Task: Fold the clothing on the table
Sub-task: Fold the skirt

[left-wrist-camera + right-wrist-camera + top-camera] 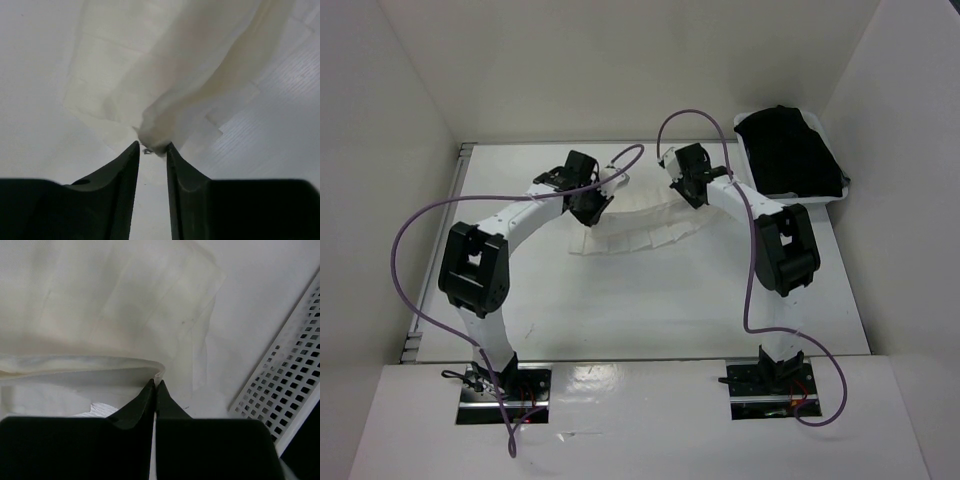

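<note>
Both ends of white pleated skirt (642, 232) pinched
Held by left gripper (152, 148), jaws narrow, and right gripper (156, 384), jaws closed; edges should be carried over level.

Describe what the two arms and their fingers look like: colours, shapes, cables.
The left arm and right arm share one build: white links between bulky black joint housings, on black base plates. The left cable and right cable are thin, purple, loosely looped. The left fingers and right fingers are matte black, broad at the root, tapering to narrow tips.
</note>
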`<state>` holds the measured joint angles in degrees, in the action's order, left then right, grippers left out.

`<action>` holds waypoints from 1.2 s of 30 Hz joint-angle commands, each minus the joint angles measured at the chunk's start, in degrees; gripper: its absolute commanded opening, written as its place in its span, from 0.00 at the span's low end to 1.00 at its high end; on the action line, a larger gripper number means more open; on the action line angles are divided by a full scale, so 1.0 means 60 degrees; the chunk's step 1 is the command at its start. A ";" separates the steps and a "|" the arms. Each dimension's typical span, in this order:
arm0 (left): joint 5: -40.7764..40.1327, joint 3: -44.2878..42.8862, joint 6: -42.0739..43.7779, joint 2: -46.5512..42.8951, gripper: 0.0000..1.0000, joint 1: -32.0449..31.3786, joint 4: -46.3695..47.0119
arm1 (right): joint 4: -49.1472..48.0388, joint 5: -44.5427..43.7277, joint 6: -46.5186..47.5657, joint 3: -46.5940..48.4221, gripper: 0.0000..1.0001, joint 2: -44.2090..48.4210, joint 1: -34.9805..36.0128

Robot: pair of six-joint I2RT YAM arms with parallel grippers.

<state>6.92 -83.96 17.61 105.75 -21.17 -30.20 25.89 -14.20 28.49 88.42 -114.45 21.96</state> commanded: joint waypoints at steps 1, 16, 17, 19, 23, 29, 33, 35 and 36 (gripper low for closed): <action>-0.0494 0.0326 -0.0078 -0.0033 0.38 -0.0031 0.0096 | -0.0667 -0.0344 0.0188 -0.0074 0.06 0.0165 -0.0100; -0.0612 0.0985 -0.0516 -0.1482 0.98 0.0698 -0.0753 | 0.4583 0.1983 0.0992 0.1069 0.84 0.1408 -0.0100; -0.0437 0.0986 -0.0517 -0.1686 0.98 0.0889 -0.0855 | 0.5041 0.2493 0.1124 0.1069 0.87 0.1540 -0.0100; 0.0280 0.1103 -0.0604 -0.2287 0.99 0.1299 -0.1075 | 0.6297 0.3066 0.1505 0.1157 0.90 0.1921 -0.0100; 0.1321 0.1659 -0.0810 -0.3253 0.99 0.2514 -0.1178 | 0.6541 0.4223 0.1230 0.1244 0.93 0.2639 -0.0100; 0.1996 0.2903 -0.1219 -0.4584 0.99 0.4124 -0.1090 | 0.4248 0.5457 -0.1506 0.0851 0.98 0.2626 0.0251; 0.1996 0.3578 -0.1424 -0.5744 0.99 0.5310 -0.1193 | 0.2777 0.4670 -0.2886 0.0629 0.98 0.2012 0.0924; 0.2098 0.3768 -0.1426 -0.6403 0.99 0.5709 -0.1440 | 0.2178 0.4127 -0.3311 0.0629 0.98 0.1385 0.1362; 0.2099 0.3943 -0.1426 -0.6608 0.99 0.5986 -0.1442 | 0.2073 0.3689 -0.3313 0.0760 0.98 0.1134 0.1539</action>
<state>16.73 -61.25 10.46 71.00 11.92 -38.09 47.00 12.64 15.22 92.95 -103.26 27.86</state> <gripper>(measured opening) 0.993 0.980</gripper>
